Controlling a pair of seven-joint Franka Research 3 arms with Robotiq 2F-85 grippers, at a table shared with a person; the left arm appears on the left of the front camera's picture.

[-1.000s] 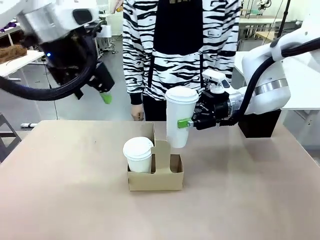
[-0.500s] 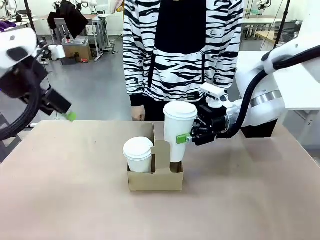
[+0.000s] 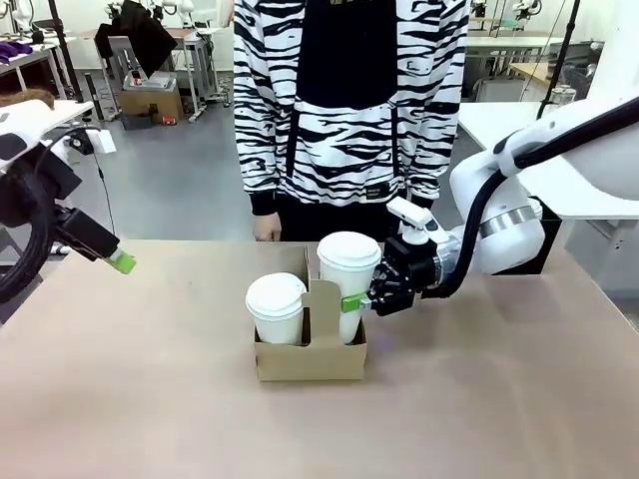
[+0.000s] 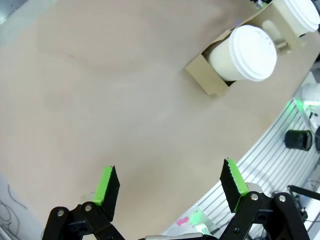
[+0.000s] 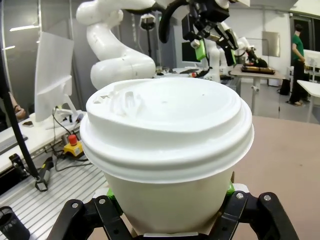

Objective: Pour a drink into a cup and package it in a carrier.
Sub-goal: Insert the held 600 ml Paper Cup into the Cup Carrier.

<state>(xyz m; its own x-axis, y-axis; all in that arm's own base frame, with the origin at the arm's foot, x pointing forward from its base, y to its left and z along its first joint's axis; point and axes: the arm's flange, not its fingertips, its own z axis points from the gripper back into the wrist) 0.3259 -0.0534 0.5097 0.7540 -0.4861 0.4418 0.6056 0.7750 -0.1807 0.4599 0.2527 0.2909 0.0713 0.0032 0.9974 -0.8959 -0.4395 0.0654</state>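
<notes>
The brown cardboard carrier (image 3: 310,357) stands mid-table with a lidded white cup (image 3: 276,309) in its left slot. A second lidded cup (image 3: 348,269) is held upright, its lower part down inside the right slot, and my right gripper (image 3: 361,297) is shut on its side. In the right wrist view this cup (image 5: 167,130) sits between the fingers (image 5: 231,190). At the table's left edge my left gripper (image 3: 120,261) hangs open with nothing in it. Its wrist view shows the pads (image 4: 107,185) wide apart over bare table, and the carrier (image 4: 207,82) farther off. The drink is hidden.
A person in a striped top stands at the table's far side, right behind the carrier, one hand (image 3: 266,228) hanging at the far edge. Bare tabletop (image 3: 150,379) lies to the left, right and front of the carrier.
My right gripper has brought the cup down and left, from above the carrier into its right slot. The left arm has drawn back to the left edge and lower.
</notes>
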